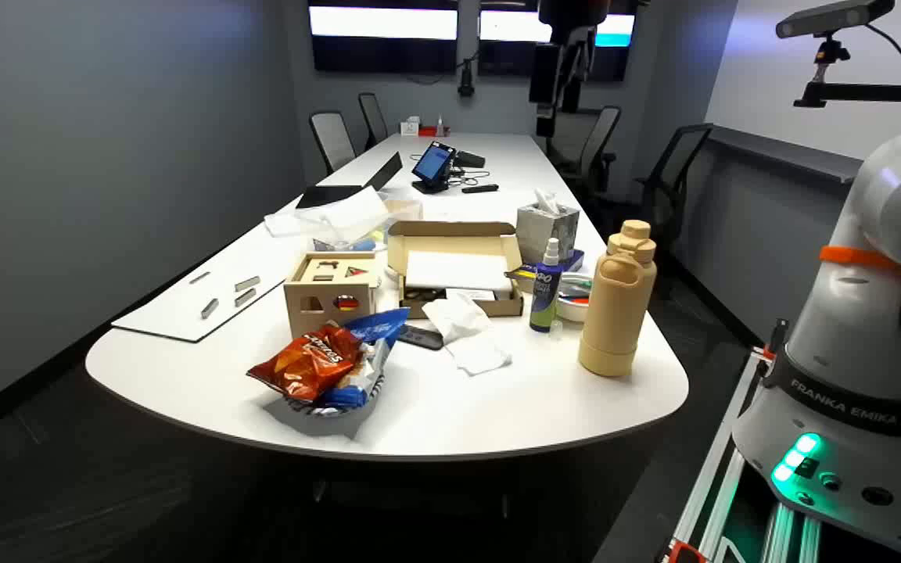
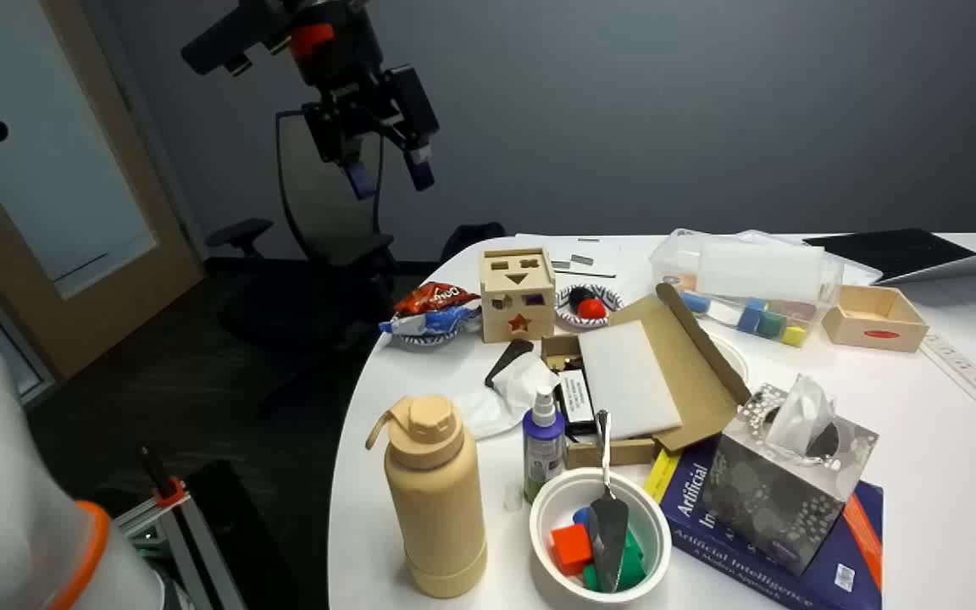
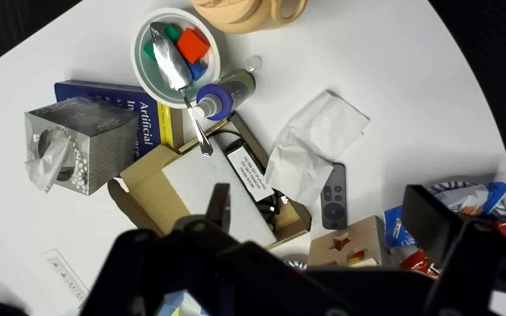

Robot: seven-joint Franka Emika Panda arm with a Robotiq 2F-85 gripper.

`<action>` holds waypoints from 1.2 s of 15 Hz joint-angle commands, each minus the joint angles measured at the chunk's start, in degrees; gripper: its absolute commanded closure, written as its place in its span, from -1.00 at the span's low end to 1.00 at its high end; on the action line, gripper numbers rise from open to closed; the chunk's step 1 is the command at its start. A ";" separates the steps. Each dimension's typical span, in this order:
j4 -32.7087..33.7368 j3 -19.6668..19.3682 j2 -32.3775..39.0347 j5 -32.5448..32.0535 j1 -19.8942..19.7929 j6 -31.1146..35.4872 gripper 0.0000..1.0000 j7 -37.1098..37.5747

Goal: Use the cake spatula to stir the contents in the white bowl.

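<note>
The white bowl (image 2: 568, 500) stands on the table and holds a red block (image 2: 571, 546), green blocks (image 2: 634, 561) and a blue block. It also shows in the wrist view (image 3: 147, 74) and, partly hidden behind bottles, in an exterior view (image 1: 573, 311). The metal cake spatula (image 2: 608, 538) lies in the bowl, blade down on the blocks, its handle leaning out over the rim. In the wrist view the spatula (image 3: 170, 61) has its handle end over the cardboard box. My gripper (image 2: 390, 176) is open and empty, high above the table, well away from the bowl; its fingers show wide apart in the wrist view (image 3: 322, 210).
A tall tan bottle (image 2: 435, 500) and a purple spray bottle (image 2: 544, 449) stand close to the bowl. A blue book (image 2: 734, 551) with a tissue box (image 2: 776, 483), an open cardboard box (image 2: 700, 398), napkins (image 3: 305, 149), a wooden shape box (image 2: 518, 296) and snack bags (image 1: 314, 363) lie around.
</note>
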 commanded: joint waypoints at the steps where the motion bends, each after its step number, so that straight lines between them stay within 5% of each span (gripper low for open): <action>1: 0.21 -1.12 0.26 -0.86 1.46 -0.26 -1.00 0.80; 9: 11.94 -6.72 12.05 -9.95 -2.70 -5.23 -1.00 -6.75; 14: 20.70 -13.45 25.24 -10.05 -0.98 -1.88 -1.00 -24.46; 18: 20.63 -15.58 31.43 -8.15 -1.50 3.94 -1.00 -33.70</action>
